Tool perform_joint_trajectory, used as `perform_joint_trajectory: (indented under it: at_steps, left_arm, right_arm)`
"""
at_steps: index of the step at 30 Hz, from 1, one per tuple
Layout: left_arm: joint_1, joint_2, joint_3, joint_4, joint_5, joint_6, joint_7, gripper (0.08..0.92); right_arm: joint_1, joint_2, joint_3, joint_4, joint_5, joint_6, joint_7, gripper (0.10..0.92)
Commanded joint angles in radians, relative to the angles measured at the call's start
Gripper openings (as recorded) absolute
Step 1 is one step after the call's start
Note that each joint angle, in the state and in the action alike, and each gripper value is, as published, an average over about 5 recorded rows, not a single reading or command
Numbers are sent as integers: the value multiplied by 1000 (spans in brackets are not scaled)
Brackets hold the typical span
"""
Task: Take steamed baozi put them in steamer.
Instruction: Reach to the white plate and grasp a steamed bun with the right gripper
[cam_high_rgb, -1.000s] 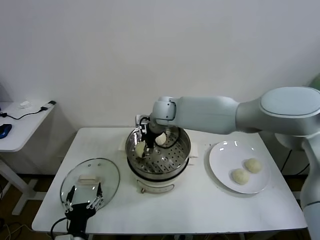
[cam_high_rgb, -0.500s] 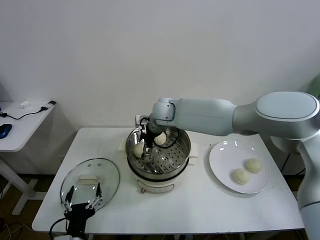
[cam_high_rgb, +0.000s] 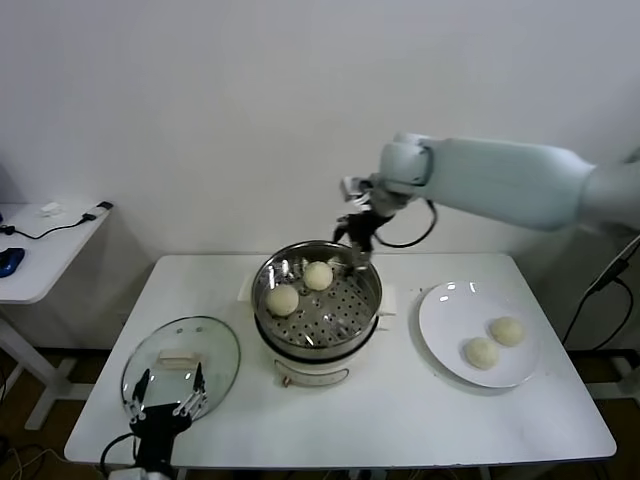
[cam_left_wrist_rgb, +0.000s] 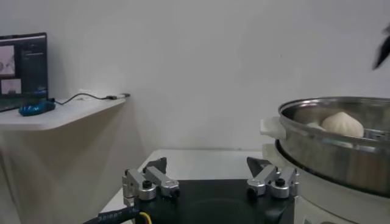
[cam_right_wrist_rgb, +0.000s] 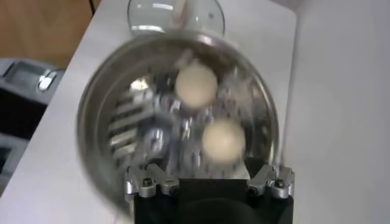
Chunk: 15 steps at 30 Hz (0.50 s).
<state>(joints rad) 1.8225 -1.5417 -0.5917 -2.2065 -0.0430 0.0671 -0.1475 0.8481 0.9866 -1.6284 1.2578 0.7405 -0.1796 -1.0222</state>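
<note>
Two baozi (cam_high_rgb: 300, 287) sit in the steamer (cam_high_rgb: 366, 300), two more on the white plate (cam_high_rgb: 440, 330); right gripper (cam_high_rgb: 357, 238) hovers above the rim, jaws apart and empty; left gripper (cam_high_rgb: 165, 400) parked, released

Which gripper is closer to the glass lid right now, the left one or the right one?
Left. The left gripper sits at the table's front edge, right by the glass lid. The right gripper is raised above the far rim of the steamer, well away from the lid.
</note>
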Motion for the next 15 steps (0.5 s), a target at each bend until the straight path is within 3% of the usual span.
perform_joint_trajectory:
  at_steps: [1, 8, 15]
  left_arm:
    - [-4, -4, 0, 6, 0, 1, 1, 823]
    - [-6, -11, -2, 8, 3, 1, 1, 823]
    - [-2, -19, -2, 9, 16, 0, 1, 823]
  right_arm:
    - [48, -365, -117, 75, -212, 96, -117, 823]
    - [-156, -457, -12, 49, -390, 67, -73, 823]
    - [-376, -441, 134, -6, -463, 46, -49, 823]
